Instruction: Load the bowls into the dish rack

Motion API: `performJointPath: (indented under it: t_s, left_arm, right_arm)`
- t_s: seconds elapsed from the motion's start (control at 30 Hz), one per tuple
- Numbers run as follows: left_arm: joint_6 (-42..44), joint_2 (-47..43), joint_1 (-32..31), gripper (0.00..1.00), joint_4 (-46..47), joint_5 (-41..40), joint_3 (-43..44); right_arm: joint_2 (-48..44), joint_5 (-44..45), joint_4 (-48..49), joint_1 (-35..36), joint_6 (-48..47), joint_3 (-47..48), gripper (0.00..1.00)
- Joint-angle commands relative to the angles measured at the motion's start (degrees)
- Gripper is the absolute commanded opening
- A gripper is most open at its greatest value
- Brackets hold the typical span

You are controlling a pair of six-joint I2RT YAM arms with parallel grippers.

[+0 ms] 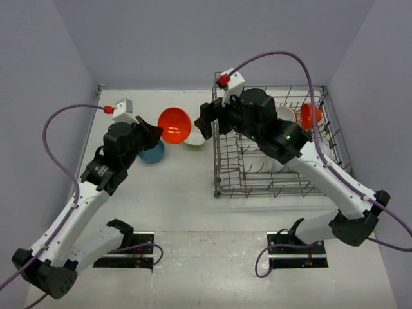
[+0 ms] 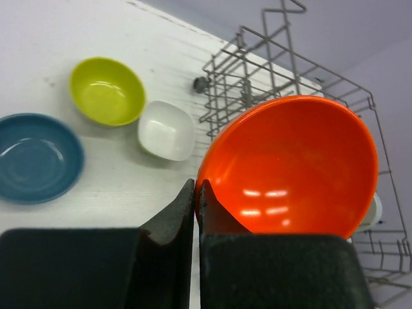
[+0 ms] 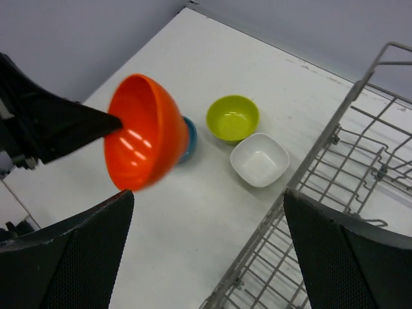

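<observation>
The left claw (image 2: pixel 195 187) is clenched on the rim of the glossy orange bowl (image 2: pixel 290 167), which hangs tilted above the white tabletop (image 1: pixel 180 193). The right claw (image 3: pixel 207 196) stands wide open, grasping nothing, beside the grey wire dish rack (image 1: pixel 216 167). The blue round bowl (image 2: pixel 38 158), yellow-green bowl (image 2: pixel 106 90) and white squarish bowl (image 2: pixel 166 130) rest on the tabletop.

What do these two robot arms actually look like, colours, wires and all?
Both the left arm and right arm have slim white segments joined by chunky black joints. A purple cable loops to each wrist, ending in a red plug. The left gripper and right gripper each have two flat black fingers with a finely textured face.
</observation>
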Motion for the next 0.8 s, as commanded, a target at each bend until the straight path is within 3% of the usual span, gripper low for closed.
performJointPath:
  t_s: [0.0,0.13,0.23,0.3,0.33,0.43,0.53,0.63,0.73,0.77]
  left_arm:
    - [2.0,5.6,-8.1,0.00,7.7,-5.5,6.8]
    - [1.3,9.1,-11.7,0.00,10.6,-6.8,8.7]
    - [0.7,11.4,-14.3,0.00,10.8,-10.7,10.9]
    - [0.4,12.6,-16.0,0.00,11.2,-12.2,12.2]
    - [0.1,13.8,-16.4,0.00,12.1,-12.2,12.4]
    - [-0.2,15.4,-18.4,0.00,14.3,-12.8,13.3]
    - [0.0,16.5,-20.2,0.00,16.4,-14.0,13.8]
    - [0.4,17.8,-21.5,0.00,17.7,-14.1,14.9]
    - [1.4,19.2,-22.3,0.00,19.4,-12.4,15.2]
    - [1.7,19.4,-22.4,0.00,19.8,-10.6,15.3]
  right_arm:
    - [3.5,3.6,-0.2,2.7,1.7,6.8,0.99]
    - [5.5,8.0,-1.2,3.3,4.0,7.2,0.94]
    - [6.8,18.3,-5.2,3.3,5.3,7.5,0.78]
    - [6.4,19.4,-6.2,3.4,5.5,6.5,0.73]
    - [6.2,19.6,-6.6,3.4,5.9,6.2,0.65]
    - [6.5,22.5,-7.7,3.4,6.5,5.4,0.54]
    - [7.2,25.9,-9.2,3.3,7.4,5.4,0.50]
    - [7.5,28.2,-9.4,3.3,7.8,4.9,0.34]
    - [7.5,32.2,-9.4,3.3,7.7,4.8,0.02]
    - [7.2,33.5,-8.8,3.3,7.1,4.6,0.00]
